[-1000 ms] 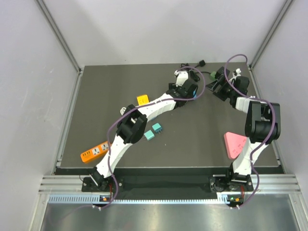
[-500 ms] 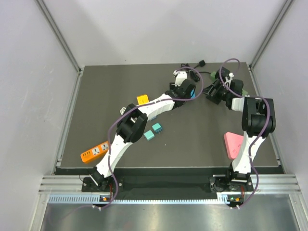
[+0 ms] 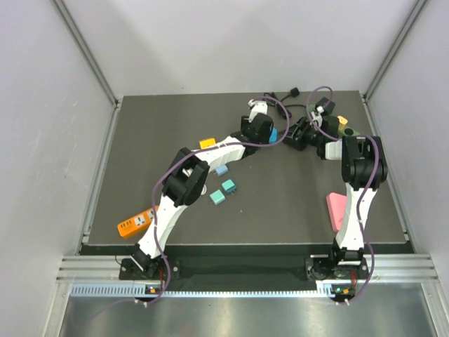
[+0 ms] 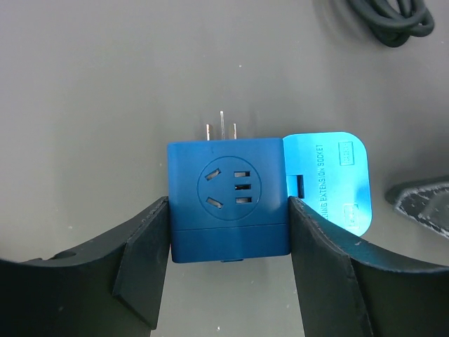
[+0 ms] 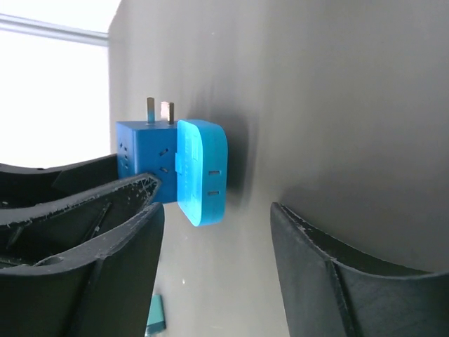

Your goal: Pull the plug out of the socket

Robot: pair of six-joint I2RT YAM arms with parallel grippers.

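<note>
- Left gripper clamps the blue cube plug, prongs bare, near the table's rear edge.
- Right gripper is closing, gripping nothing yet, just beside it.
- The green socket, I think, lies toward the right rear corner, mostly hidden.

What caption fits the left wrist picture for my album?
The left gripper pinches a blue plug cube, its prongs bare.

right pincer nearer — blue cube clamped
</note>
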